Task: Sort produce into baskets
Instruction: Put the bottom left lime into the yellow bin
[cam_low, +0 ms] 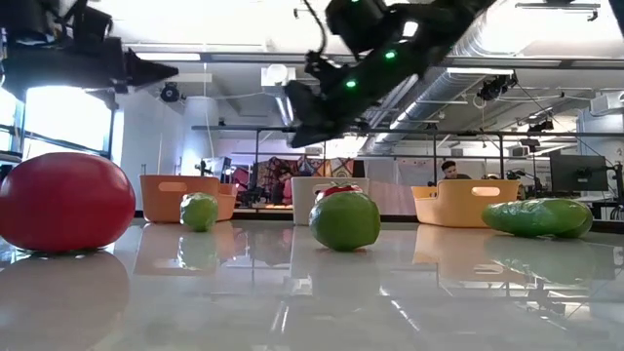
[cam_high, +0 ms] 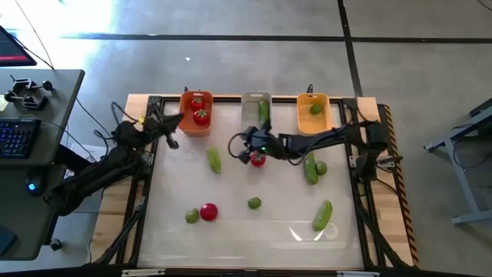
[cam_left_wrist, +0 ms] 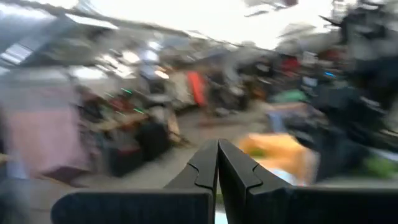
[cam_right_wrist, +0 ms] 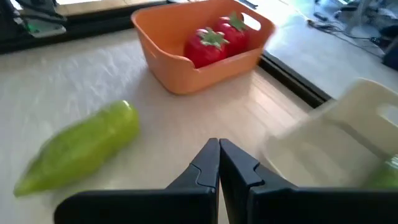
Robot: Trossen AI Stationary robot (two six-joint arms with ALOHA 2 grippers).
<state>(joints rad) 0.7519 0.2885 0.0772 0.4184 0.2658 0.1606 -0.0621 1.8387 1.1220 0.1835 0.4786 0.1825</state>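
My right gripper hangs shut and empty above the table's middle, just in front of the pale grey basket, which holds a cucumber. A tomato lies on the table right beside the gripper. My left gripper is shut and empty in the air beside the orange-red basket, which holds two tomatoes. The yellow-orange basket holds a lime. In the right wrist view the shut fingers point toward a loose cucumber and the orange-red basket.
Loose on the table lie a cucumber, a cucumber with a lime beside it, a tomato, two limes and a cucumber. The three baskets stand in a row along the far edge.
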